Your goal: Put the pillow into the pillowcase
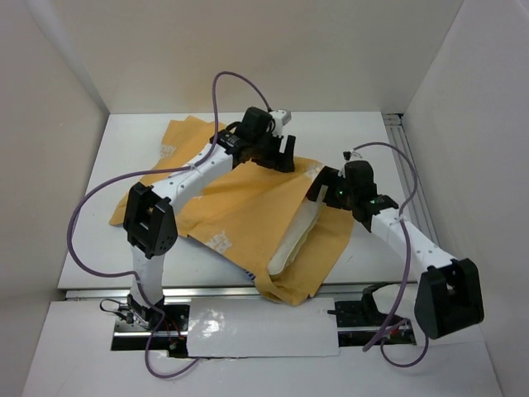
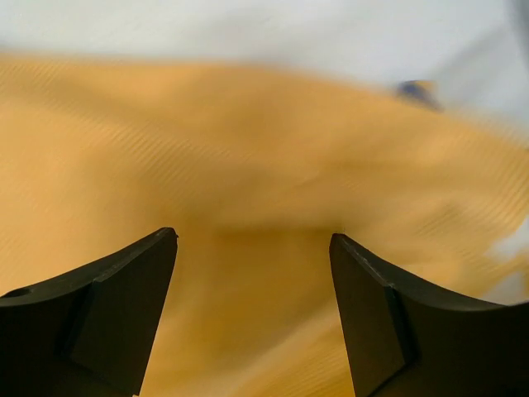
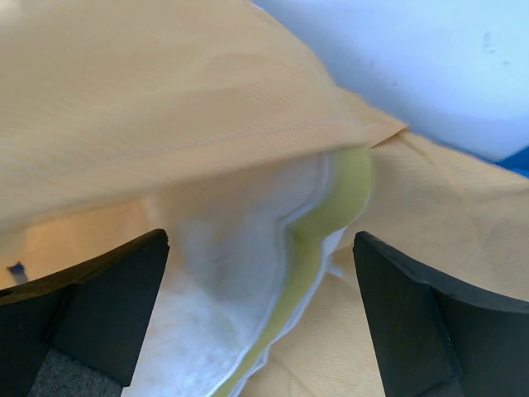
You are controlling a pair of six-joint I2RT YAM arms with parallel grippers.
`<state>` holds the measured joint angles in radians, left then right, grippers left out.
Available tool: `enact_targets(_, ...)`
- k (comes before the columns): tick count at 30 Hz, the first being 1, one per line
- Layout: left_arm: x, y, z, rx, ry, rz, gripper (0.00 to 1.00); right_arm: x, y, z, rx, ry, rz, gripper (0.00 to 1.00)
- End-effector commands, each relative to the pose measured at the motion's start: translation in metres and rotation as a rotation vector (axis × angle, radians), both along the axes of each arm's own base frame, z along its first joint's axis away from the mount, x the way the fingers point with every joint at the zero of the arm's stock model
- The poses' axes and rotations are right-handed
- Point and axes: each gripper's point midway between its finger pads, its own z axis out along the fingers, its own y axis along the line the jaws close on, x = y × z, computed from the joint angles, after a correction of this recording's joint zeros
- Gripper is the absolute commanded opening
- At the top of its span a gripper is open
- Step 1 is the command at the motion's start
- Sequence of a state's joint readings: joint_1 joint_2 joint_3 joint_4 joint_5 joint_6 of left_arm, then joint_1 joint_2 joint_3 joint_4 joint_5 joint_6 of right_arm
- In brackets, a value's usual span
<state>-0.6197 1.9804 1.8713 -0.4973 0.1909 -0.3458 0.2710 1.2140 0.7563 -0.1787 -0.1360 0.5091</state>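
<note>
Pillow [image 1: 296, 241] is seen mostly tucked inside the mustard-orange pillowcase [image 1: 240, 207], which is spread across the white table [image 1: 364, 141]. Only the pillow's pale edge is exposed, at the opening on the right side. The right gripper [image 3: 260, 240] is held at that opening with its jaws spread apart, and the cream edge and its yellow-green seam are framed between them. The left gripper [image 2: 252, 236] is positioned over the far part of the orange fabric, jaws likewise wide, with nothing clasped.
</note>
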Motion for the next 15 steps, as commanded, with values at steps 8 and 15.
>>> enact_targets(8, 0.020, 0.048, -0.042, 0.149, 0.037, 0.146, 0.86, -0.061, -0.001, -0.019, -0.019, 0.165, 0.172, 1.00)
enact_targets(15, 0.008, 0.046, -0.065, 0.151, 0.089, 0.112, 0.82, -0.073, -0.007, -0.037, 0.021, 0.194, 0.092, 1.00)
